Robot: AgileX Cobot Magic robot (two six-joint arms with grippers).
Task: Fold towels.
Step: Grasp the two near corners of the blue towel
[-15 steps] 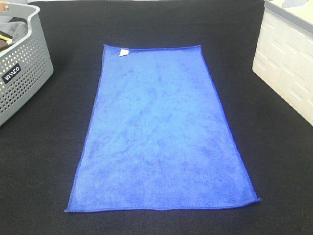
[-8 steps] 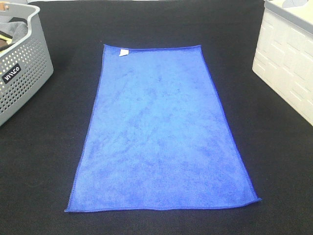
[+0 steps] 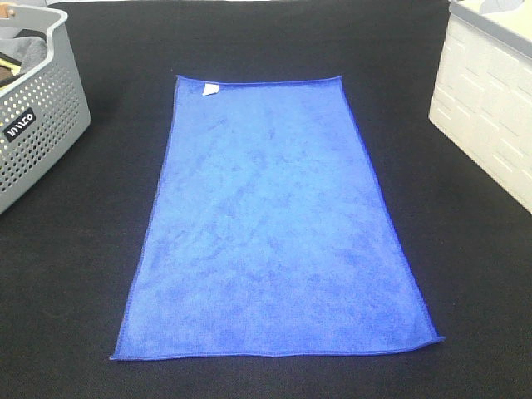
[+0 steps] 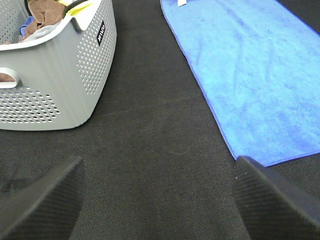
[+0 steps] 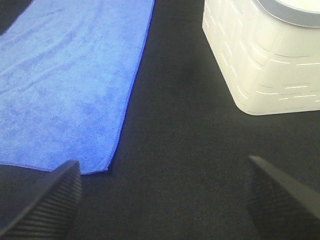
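- We see the blue rectangular microfibre towel (image 3: pixel 278 220) spread flat on the black cloth tabletop (image 3: pixel 465 274). It lies between the grey perforated plastic basket (image 3: pixel 41 125) and the white ribbed plastic bin (image 3: pixel 490 108), touching neither.
- Our left gripper (image 4: pixel 157 200) and right gripper (image 5: pixel 162 200) hang with jaws spread wide, holding nothing, each well above the table and away from the towel.
- For a clean fold, we judge each gripper should pinch its own corner, lift together and lay the near hem evenly on the far hem.
- The wrist views alone show the grippers; the exterior view alone shows the whole towel at once.
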